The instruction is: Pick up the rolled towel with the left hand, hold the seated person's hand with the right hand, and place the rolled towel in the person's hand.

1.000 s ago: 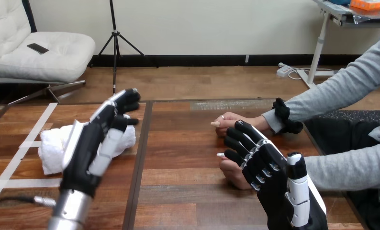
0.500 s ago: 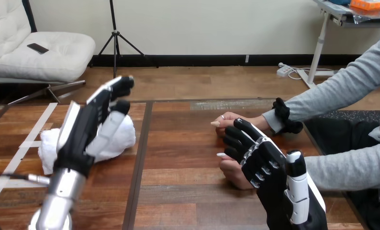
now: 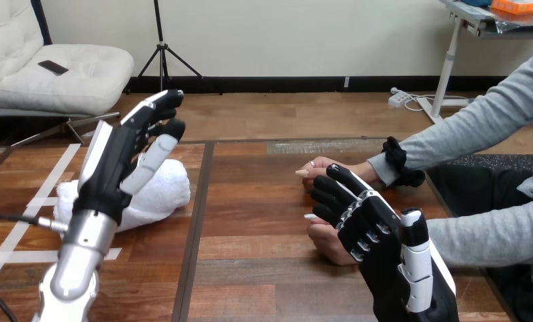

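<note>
White rolled towel [image 3: 160, 194] lies on the brown wooden worktop [image 3: 264, 201] at left, its long axis running left to right. The robot's left hand [image 3: 119, 164] hovers over it, fingers straight and apart, empty. The right hand [image 3: 374, 231], fingers relaxed, is raised above the person's nearer hand [image 3: 324, 243]

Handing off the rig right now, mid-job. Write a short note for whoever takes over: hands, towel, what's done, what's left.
Left hand: open, raised above the towel, holding nothing.
Right hand: open, raised above the person's nearer hand, not touching it.
Towel: rolled, lying on the table, left side.
Done: nothing yet.
Left: hold the person's hand with the right hand, grasp the towel with the left hand, carry it across, and place it in the person's hand.
</note>
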Motion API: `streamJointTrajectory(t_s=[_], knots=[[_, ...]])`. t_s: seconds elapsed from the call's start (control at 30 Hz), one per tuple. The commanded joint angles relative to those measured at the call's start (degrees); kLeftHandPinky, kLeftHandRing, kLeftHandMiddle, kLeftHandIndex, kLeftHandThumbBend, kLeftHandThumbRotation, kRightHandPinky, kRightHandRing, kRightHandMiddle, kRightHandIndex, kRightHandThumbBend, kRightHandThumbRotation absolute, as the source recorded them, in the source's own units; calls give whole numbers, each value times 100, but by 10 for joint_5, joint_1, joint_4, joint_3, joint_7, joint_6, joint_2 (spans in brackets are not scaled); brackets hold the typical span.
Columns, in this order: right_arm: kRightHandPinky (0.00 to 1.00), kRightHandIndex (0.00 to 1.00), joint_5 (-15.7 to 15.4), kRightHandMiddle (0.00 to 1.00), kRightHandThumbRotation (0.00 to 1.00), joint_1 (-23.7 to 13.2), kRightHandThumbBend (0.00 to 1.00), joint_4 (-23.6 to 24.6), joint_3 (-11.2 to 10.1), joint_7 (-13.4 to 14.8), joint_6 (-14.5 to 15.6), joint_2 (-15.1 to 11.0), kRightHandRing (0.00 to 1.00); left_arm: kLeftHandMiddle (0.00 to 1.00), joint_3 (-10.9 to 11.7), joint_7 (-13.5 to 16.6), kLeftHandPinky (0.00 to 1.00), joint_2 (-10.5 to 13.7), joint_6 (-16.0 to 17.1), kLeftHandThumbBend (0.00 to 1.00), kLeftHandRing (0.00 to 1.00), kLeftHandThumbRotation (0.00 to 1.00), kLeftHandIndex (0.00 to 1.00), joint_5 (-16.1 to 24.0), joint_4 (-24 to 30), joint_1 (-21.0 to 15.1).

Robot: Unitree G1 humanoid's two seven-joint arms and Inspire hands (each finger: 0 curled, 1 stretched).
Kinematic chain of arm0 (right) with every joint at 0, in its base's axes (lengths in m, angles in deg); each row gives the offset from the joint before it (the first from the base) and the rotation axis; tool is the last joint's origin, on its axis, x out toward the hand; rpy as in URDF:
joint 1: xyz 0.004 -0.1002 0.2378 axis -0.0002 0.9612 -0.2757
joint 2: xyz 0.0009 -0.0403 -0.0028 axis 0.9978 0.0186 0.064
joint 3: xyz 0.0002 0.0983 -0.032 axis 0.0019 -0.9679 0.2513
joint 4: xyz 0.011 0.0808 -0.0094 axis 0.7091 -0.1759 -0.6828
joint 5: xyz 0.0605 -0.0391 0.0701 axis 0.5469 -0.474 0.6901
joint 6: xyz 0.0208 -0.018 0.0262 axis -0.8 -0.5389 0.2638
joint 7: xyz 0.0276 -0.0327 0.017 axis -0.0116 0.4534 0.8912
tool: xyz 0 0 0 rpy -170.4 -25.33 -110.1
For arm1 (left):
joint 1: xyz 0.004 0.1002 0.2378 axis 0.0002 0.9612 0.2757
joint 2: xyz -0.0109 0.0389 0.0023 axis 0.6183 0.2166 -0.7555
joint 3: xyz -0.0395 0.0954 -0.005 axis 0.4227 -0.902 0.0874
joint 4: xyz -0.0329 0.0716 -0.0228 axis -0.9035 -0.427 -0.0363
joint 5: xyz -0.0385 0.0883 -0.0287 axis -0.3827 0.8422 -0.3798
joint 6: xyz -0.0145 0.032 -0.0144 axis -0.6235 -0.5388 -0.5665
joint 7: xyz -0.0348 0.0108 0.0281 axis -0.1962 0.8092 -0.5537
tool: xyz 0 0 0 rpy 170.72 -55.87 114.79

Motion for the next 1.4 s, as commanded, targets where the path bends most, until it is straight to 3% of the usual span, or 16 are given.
streamJointTrajectory(t_s=[0.0,0.23,0.7,1.37], knots=[[92,88,1,88,100,-38,68,4,-3,2,-7,10,90,86,-15,25,77,32,-7,76,84,92,84,33,-37,-69],[92,88,0,88,100,-39,67,3,-4,1,-10,12,90,88,-33,50,78,51,-18,73,85,92,86,76,-66,-98],[91,87,-2,88,100,-37,67,3,-5,2,-12,14,90,89,-107,155,76,96,-81,67,86,88,86,208,-124,-158],[90,87,0,87,100,-42,67,-4,-8,-1,-15,13,89,90,-191,201,77,104,-167,65,88,81,86,288,-206,-235]])
